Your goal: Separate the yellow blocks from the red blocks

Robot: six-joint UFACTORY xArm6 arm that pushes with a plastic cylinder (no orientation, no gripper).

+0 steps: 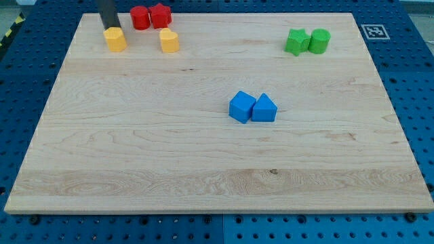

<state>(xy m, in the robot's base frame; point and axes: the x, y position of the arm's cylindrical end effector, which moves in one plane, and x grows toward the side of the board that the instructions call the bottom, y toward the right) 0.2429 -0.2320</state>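
Note:
Two yellow blocks lie near the view's top left: a yellow hexagon-like block [115, 39] and a second yellow block [169, 41] to its right. Just above and between them are a red cylinder [140, 17] and a red star-like block [160, 15], touching each other. My tip [110, 28] comes down from the view's top edge and sits right at the upper edge of the left yellow block, left of the red cylinder.
A green star-like block [296, 41] and a green cylinder [319, 41] touch at the view's top right. A blue cube [242, 107] and a blue triangular block [264, 108] touch near the middle. The wooden board [135, 156] lies on a blue perforated table.

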